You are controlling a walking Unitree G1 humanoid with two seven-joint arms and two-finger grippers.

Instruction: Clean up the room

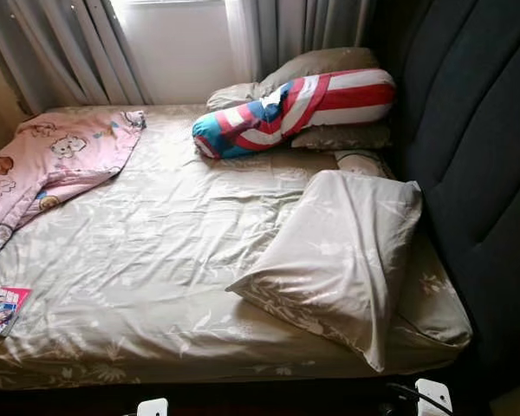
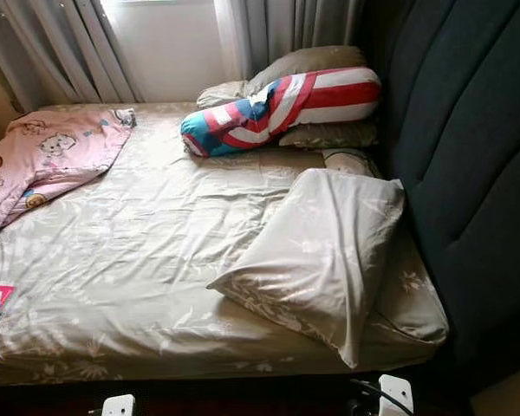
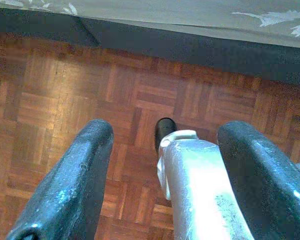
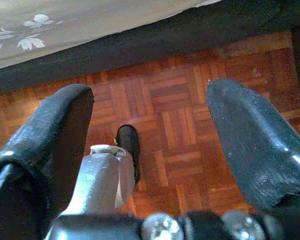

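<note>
Standing at bed (image 1: pixel 156 286), surveying; no pickup begun. Left claw (image 3: pixel 162 165) and right claw (image 4: pixel 150 145) hang spread over parquet floor (image 3: pixel 50 100). Pillow (image 1: pixel 338 260) askew near bed's headboard side; pink blanket (image 1: pixel 52 165) crumpled at far corner. Next, I'd guess: reach for pillow.

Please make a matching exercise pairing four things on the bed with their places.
Things:
1. pink blanket
2. striped bolster
3. magazine
4. beige pillow

Places:
A. bed's near left edge
B. near right, beside the headboard
C. far left corner
D. far end, on the stacked pillows by the curtains

Pairs: 1-C, 2-D, 3-A, 4-B
</note>
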